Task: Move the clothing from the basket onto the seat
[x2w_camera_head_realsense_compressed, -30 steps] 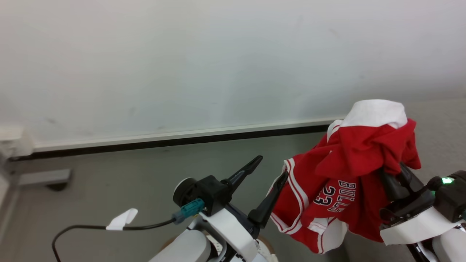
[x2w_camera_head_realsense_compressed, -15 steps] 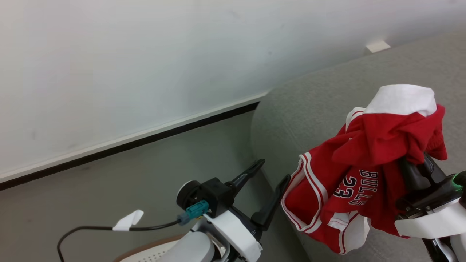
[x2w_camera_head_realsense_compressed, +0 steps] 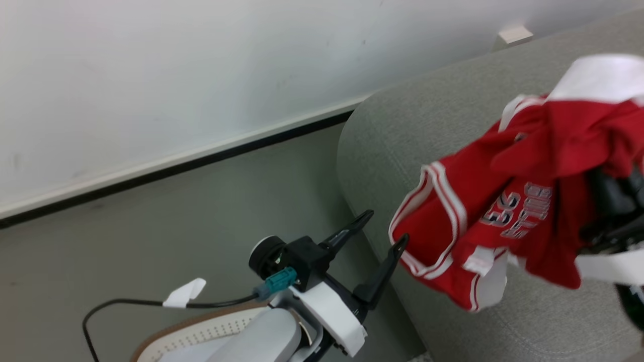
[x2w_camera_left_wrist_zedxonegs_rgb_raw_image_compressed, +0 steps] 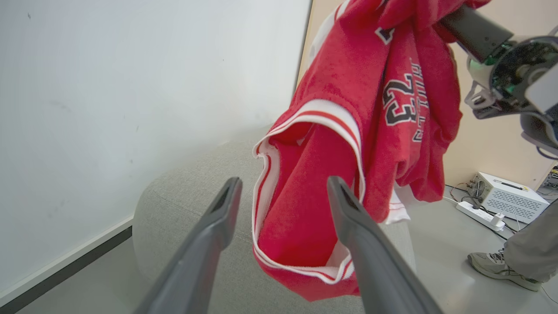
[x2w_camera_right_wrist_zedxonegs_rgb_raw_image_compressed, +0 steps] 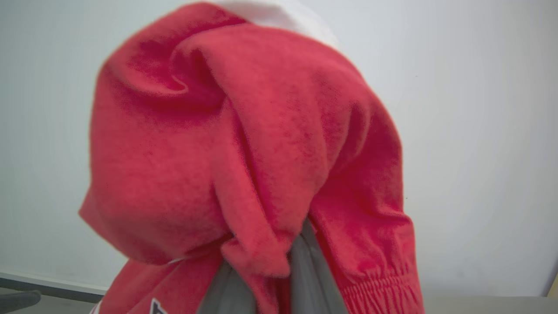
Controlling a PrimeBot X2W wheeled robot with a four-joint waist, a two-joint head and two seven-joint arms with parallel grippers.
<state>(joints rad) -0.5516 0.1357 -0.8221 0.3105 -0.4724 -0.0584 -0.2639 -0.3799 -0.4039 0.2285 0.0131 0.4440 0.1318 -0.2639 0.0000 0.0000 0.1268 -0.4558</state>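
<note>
Two jaws: right jaws pinch the hanging clothing (x2w_camera_head_realsense_compressed: 468, 201), left jaws spread just beside it.

Left wrist view: white wall (x2w_camera_left_wrist_zedxonegs_rgb_raw_image_compressed: 109, 87) at 10 o'clock; white box (x2w_camera_left_wrist_zedxonegs_rgb_raw_image_compressed: 510, 198), power strip (x2w_camera_left_wrist_zedxonegs_rgb_raw_image_compressed: 477, 214) and a person's shoe (x2w_camera_left_wrist_zedxonegs_rgb_raw_image_compressed: 497, 269) at 4 o'clock.

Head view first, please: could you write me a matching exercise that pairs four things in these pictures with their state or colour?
Things
1. left gripper
2. right gripper
3. basket
4. seat

States or colours
A. light grey fabric with a rounded corner
B. open, holding nothing
C. white with small round holes and a brown rim
D. shut on the red jersey, which hangs from it

Pairs: 1-B, 2-D, 3-C, 4-A
</note>
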